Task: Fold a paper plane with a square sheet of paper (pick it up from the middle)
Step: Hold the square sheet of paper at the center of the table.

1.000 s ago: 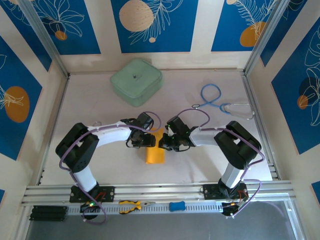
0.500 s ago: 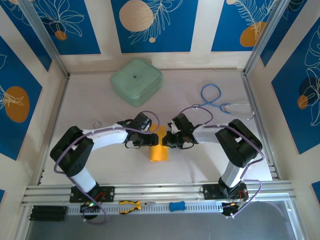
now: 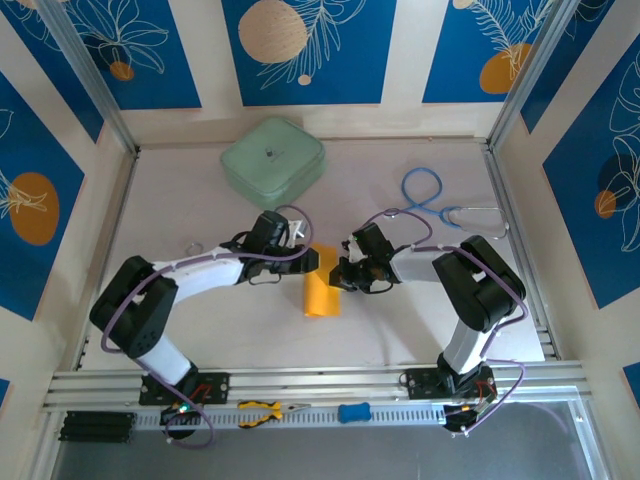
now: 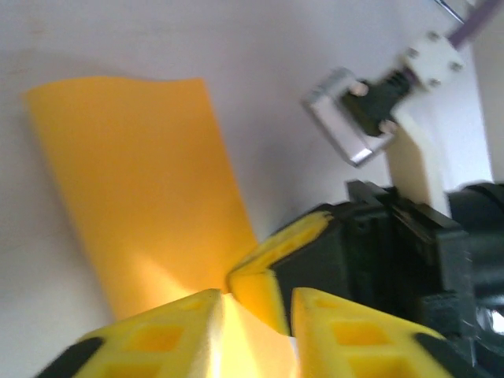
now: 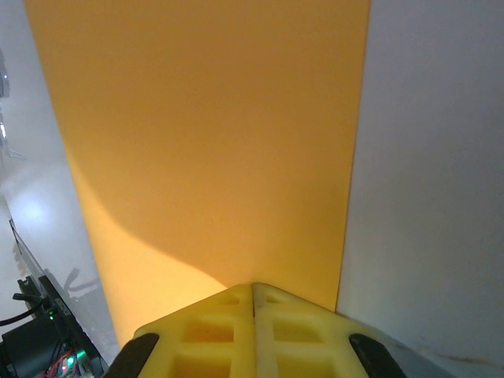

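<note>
The orange-yellow sheet of paper [image 3: 321, 295], folded into a strip, lies mid-table [image 3: 180, 200], long axis running away from the bases, the right gripper [image 3: 341, 276], fingers pressed together, at the middle of its long right edge, and the left gripper [image 3: 304, 261], jaws narrowly apart, raised above it.

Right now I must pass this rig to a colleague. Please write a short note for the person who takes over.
Left hand: jaws a little apart, raised above the orange paper sheet; not gripping it.
Right hand: shut at the middle of the sheet's long right edge.
Sheet: middle of the table, between the hands, folded to a narrow strip.
Done: the lengthwise fold.
Left: pointed nose and wings; none visible yet.
</note>
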### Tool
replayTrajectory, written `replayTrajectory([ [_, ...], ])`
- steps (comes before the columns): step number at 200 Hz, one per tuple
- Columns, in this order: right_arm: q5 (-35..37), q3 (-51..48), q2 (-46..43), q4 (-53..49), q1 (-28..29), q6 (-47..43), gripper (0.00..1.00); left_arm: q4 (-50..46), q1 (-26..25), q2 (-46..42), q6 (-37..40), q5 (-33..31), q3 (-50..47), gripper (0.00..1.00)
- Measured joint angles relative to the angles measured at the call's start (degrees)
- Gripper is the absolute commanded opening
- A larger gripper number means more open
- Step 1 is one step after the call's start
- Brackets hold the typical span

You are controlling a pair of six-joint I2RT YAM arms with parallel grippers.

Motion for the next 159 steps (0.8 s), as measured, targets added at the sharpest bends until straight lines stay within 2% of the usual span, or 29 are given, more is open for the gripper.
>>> replayTrajectory([
  [28, 0.00, 0.00, 0.00, -0.02, 0.00, -0.04, 0.00, 3.26, 0.28, 3.08, 0.31, 4.83, -0.11, 0.06],
  [50, 0.00, 0.00, 0.00, -0.02, 0.00, -0.02, 0.00, 6.01, 1.27, 5.22, -0.20, 7.74, -0.66, 0.01],
  [113, 0.04, 0.00, 0.00, -0.02, 0.02, -0.02, 0.00, 8.48, 2.91, 7.67, 0.20, 11.32, -1.49, 0.00],
  [159, 0.04, -0.22, 0.00, 0.28, 0.07, 0.00, 0.00, 9.05, 3.34, 10.08, 2.08, 11.21, -3.58, 0.00],
])
